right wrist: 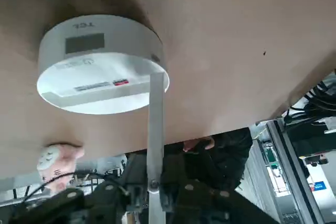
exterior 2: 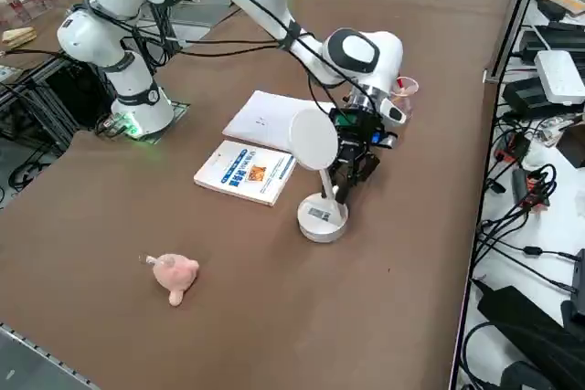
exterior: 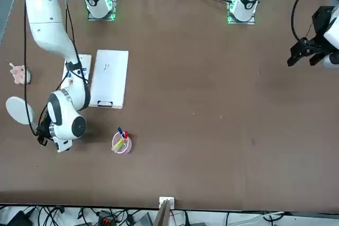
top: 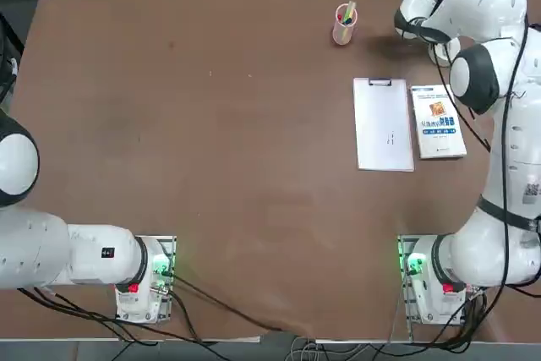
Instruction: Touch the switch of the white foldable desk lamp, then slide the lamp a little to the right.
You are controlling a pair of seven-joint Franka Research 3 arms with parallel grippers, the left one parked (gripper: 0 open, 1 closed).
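The lamp (exterior 2: 320, 212) stands on the table (exterior 2: 384, 317) near its right edge, just far of the book (exterior 2: 245, 172), its round base (right wrist: 102, 64) flat and its slim arm (right wrist: 155, 135) rising to the oval head (exterior 2: 313, 140). The right gripper (exterior 2: 352, 171) hangs just on the far side of that arm, above the base, its fingers still closing. The wrist view shows the slim arm running up between them, though whether they pinch it or only touch it I cannot tell. The base lies directly below the gripper. To slide the lamp right, the push should probably carry it toward the table's right edge, away from the book and clipboard (exterior 2: 265, 118).
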